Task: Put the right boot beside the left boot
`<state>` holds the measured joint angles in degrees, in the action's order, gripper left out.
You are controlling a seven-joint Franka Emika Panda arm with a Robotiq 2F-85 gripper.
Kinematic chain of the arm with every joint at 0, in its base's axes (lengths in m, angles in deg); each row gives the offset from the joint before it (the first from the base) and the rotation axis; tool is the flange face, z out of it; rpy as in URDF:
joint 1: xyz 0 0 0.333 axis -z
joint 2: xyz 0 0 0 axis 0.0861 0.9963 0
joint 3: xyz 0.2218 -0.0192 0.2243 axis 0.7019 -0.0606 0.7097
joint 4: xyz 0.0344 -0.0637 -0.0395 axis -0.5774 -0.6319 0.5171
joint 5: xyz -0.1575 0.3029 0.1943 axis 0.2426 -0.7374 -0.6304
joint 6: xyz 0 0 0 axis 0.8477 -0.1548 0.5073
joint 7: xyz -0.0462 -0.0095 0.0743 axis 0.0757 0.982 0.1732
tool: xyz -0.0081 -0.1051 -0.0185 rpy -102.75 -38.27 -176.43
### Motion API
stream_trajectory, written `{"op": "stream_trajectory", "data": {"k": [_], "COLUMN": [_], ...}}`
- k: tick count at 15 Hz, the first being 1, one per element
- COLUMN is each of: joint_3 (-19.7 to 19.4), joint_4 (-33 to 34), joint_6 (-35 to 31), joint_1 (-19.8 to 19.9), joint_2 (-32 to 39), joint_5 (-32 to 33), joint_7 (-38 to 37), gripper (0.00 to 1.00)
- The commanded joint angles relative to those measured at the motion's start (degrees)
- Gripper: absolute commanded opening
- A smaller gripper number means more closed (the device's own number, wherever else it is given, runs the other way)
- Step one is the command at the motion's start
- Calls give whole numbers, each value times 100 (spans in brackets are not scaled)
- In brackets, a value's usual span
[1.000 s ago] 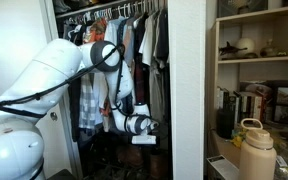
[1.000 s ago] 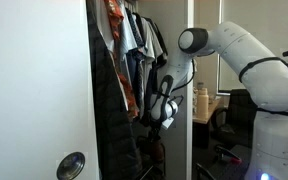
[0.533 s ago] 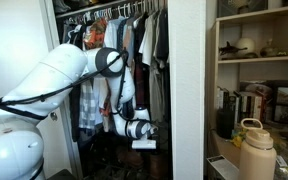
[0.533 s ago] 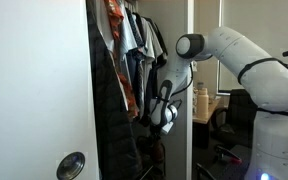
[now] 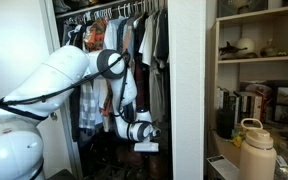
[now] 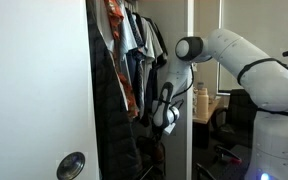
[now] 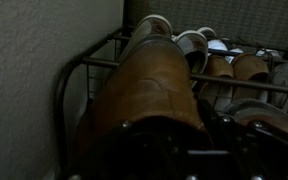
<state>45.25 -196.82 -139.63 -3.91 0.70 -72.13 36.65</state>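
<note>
Brown boot (image 7: 154, 95): on a wire rack (image 7: 72, 78), filling the wrist view, at the rack's end next to a textured wall (image 7: 29, 60). Other shoes (image 7: 234, 68): in a row beside it. Claw (image 5: 147, 146): low inside the closet, below hanging clothes (image 5: 134, 45) (too dark to tell whether wide, narrow or holding).
</note>
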Motion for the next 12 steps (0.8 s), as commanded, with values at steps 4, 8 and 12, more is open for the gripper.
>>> {"op": "stream_trajectory", "data": {"k": [4,8,12], "joint_3": [-103,78,359], "joint_4": [-87,62,436], "joint_6": [-209,-210,-51], "joint_1": [39,175,338], "joint_2": [-50,-129,-229], "joint_5": [130,259,549], "joint_7": [-93,154,467], "gripper": [3,5,5]}}
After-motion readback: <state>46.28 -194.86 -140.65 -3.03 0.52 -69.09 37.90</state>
